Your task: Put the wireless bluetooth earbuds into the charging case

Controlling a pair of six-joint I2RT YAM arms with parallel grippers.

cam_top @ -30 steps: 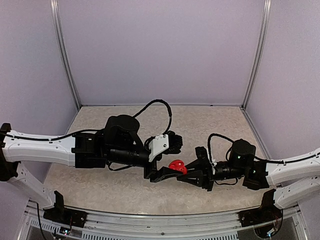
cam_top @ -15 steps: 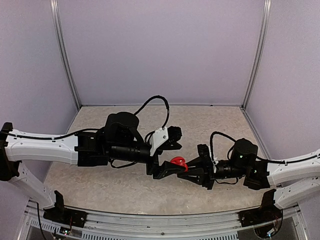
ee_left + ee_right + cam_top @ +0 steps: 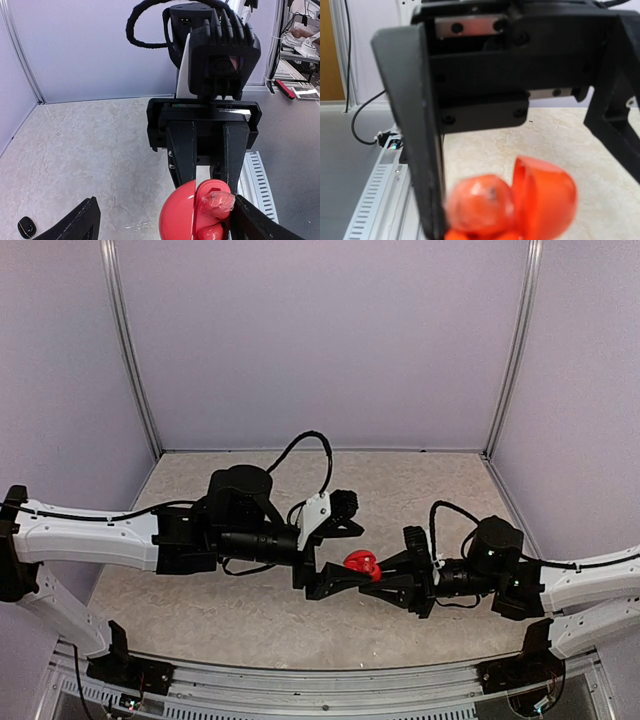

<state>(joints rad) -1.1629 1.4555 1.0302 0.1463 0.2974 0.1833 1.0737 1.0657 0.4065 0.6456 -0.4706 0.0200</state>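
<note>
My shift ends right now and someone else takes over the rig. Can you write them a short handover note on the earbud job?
Left gripper: open, jaws spread either side of the red charging case, not gripping it.
Right gripper: shut on the red charging case, lid open, held between the arms.
Earbuds: a reddish lump sits in the open case, too blurred to call a seated earbud; a small black piece, maybe an earbud, lies on the table.
Done: case gripped and open.
Left: check the case's contents, seat whatever is missing.
</note>
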